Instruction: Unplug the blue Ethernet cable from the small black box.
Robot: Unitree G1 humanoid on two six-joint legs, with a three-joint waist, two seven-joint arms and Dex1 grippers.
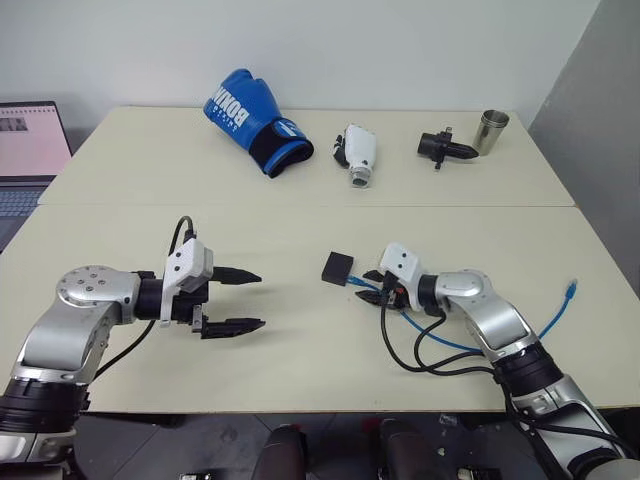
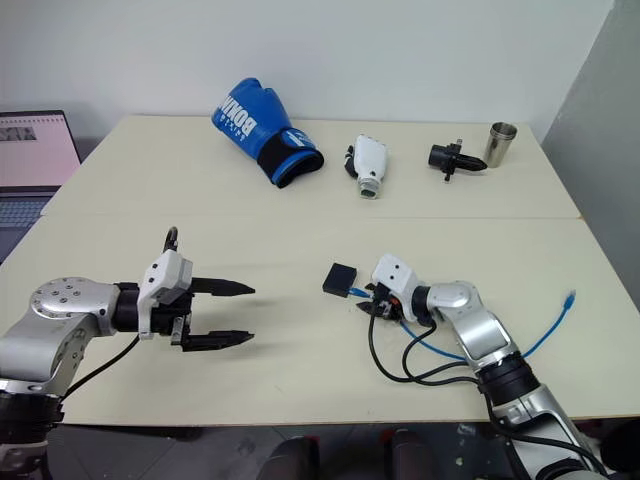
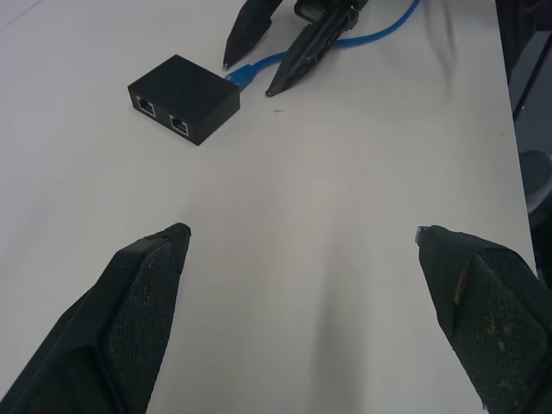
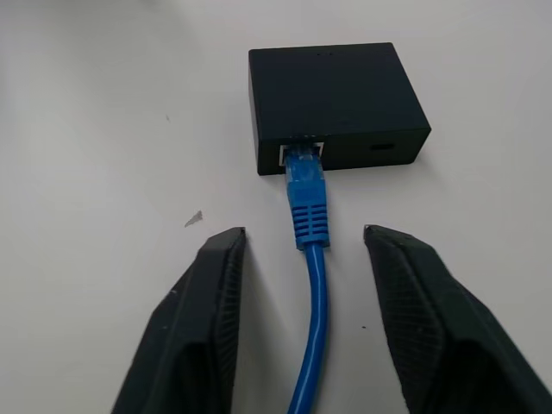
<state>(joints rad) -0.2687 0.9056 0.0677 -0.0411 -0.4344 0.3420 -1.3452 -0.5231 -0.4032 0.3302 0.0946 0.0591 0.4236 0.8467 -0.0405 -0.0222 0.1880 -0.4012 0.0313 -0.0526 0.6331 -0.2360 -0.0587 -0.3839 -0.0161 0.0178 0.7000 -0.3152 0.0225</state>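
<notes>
Bright even light, soft shadows; sharp focus

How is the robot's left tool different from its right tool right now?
The left tool hangs over bare table with its fingers spread wide and nothing between them; the right tool has its fingers open on either side of the blue Ethernet cable, not pinching it. The left tool is apart from the small black box; the right tool sits just short of it, by the plug. Both have two black fingers.
</notes>
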